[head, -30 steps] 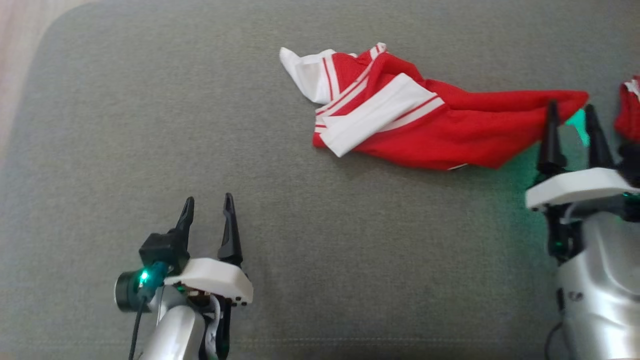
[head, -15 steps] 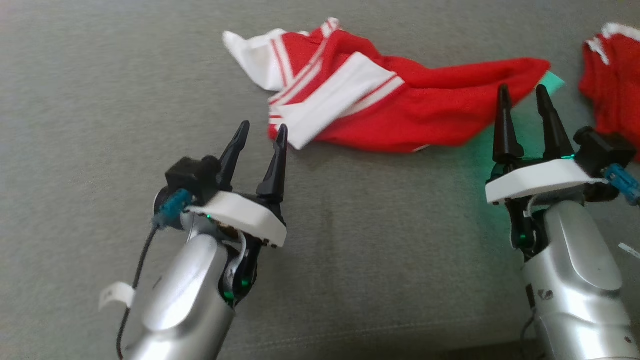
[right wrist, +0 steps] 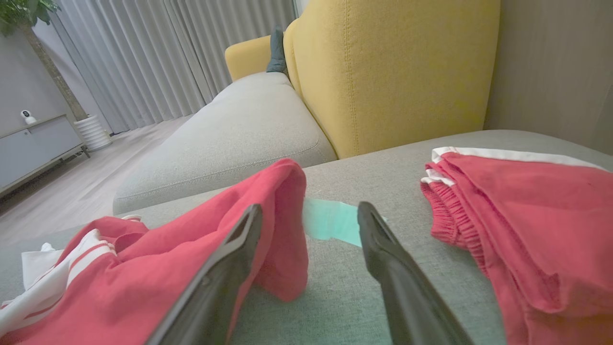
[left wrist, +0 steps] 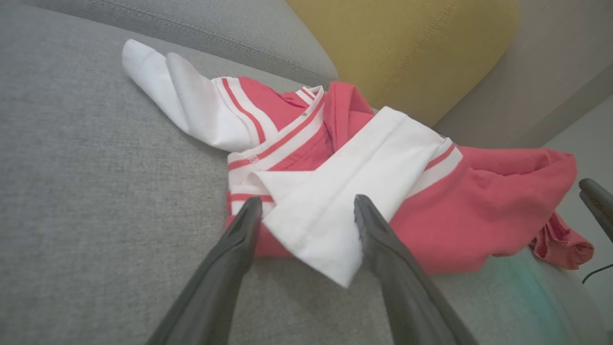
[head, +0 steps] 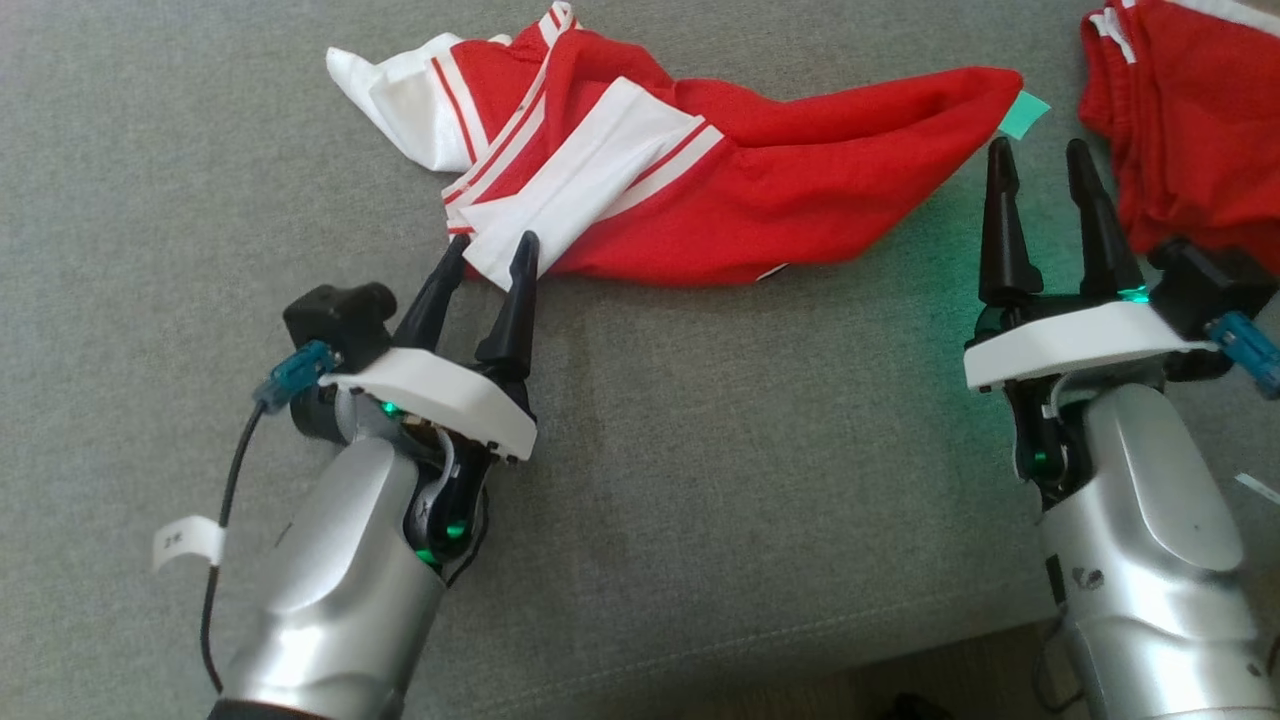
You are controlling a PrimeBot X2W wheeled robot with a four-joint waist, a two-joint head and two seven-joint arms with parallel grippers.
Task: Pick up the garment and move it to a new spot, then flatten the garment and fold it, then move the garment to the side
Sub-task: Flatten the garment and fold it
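Note:
The garment (head: pixel 760 190), red with white striped sleeves, lies crumpled on the grey sofa cushion (head: pixel 700 450). My left gripper (head: pixel 494 245) is open at the garment's near left corner. In the left wrist view, the left gripper (left wrist: pixel 307 201) straddles the white sleeve's edge (left wrist: pixel 330 225) without gripping it. My right gripper (head: pixel 1040 150) is open just short of the garment's red right tip (head: pixel 980 90). In the right wrist view, the right gripper (right wrist: pixel 310 208) has that red tip (right wrist: pixel 282 215) beside its left finger and the tip's end and a teal tag showing between the fingers.
A second red garment (head: pixel 1180 120) with white trim lies at the far right, close to my right gripper. A teal tag (head: pixel 1022 115) lies on the cushion by the garment's tip. A yellow backrest (right wrist: pixel 392 67) stands behind the cushion. The cushion's front edge (head: pixel 800 640) runs below the arms.
The head camera has tilted, shifting the whole picture. My left gripper has advanced across the cushion up to the garment's white sleeve. The right gripper stays near the red tip.

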